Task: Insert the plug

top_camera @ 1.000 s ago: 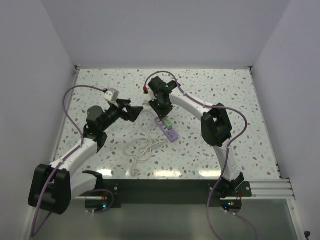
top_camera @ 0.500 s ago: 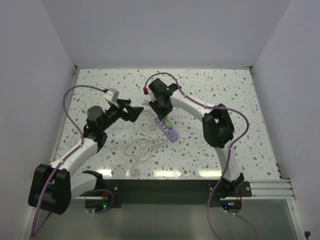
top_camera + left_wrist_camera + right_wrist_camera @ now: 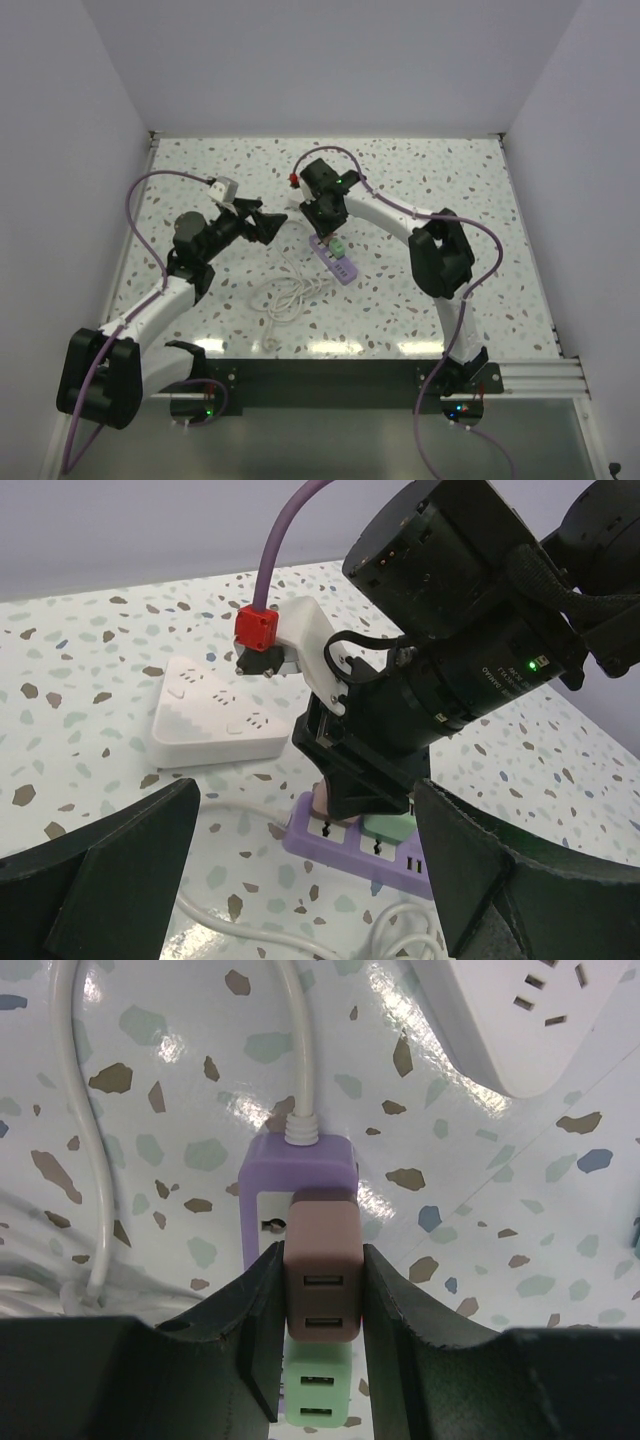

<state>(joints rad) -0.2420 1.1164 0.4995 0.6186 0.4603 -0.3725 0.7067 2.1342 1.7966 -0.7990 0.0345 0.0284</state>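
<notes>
On the purple strip (image 3: 300, 1165), just beside the green plug (image 3: 318, 1395), the brown plug (image 3: 320, 1280) stands with my right pincer (image 3: 320, 1260) clamped on it. Right wrist barely shifted over the last second, so probably pressing in. Left pincer (image 3: 300, 820) hangs apart near the strip.

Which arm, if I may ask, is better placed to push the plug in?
Right: the right gripper clamps the brown cube-shaped plug directly over the purple plastic power strip; the left gripper hangs open aside.

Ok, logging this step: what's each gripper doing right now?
Left gripper: open, empty.
Right gripper: closed on the brown plug.
</notes>
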